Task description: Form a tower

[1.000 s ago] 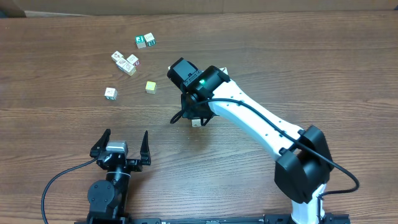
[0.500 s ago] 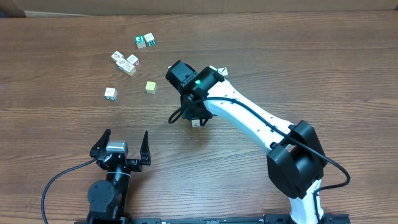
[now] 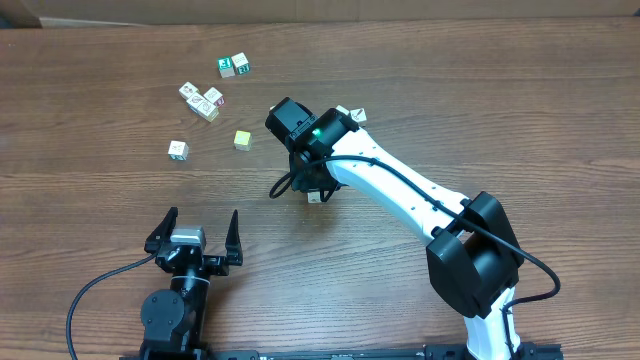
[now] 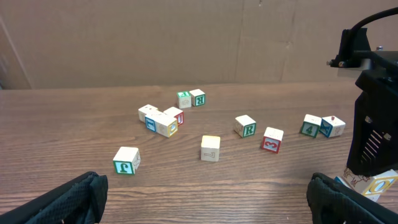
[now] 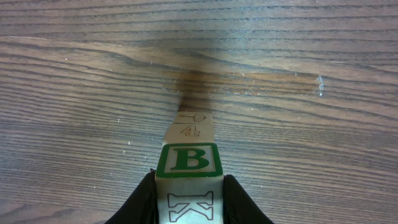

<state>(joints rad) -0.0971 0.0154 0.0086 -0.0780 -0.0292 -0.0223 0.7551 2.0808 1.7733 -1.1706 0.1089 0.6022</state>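
Tower (image 5: 188, 127) sits directly under right tool (image 5: 189, 186), which grips B cube (image 5: 188, 160).

I'm reading a green B and an outlined K on the tower (image 5: 186, 160); left wrist cam is showing a green R cube (image 4: 246, 126) and a red 3 cube (image 4: 272, 139).

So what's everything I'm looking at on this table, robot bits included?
table: one, brown wood, beneath everything
cardboard backdrop: one, tan, behind the table
lettered cubes: eleven loose, pale with coloured faces, scattered over the far half
yellow-green cube: one, plain, among the loose ones
tower: one, pale cubes, mid-table under the right arm, green-B cube uppermost
left arm: one, black, near edge, jaws open and empty
right arm: one, white and black, jaws shut on the tower's top cube
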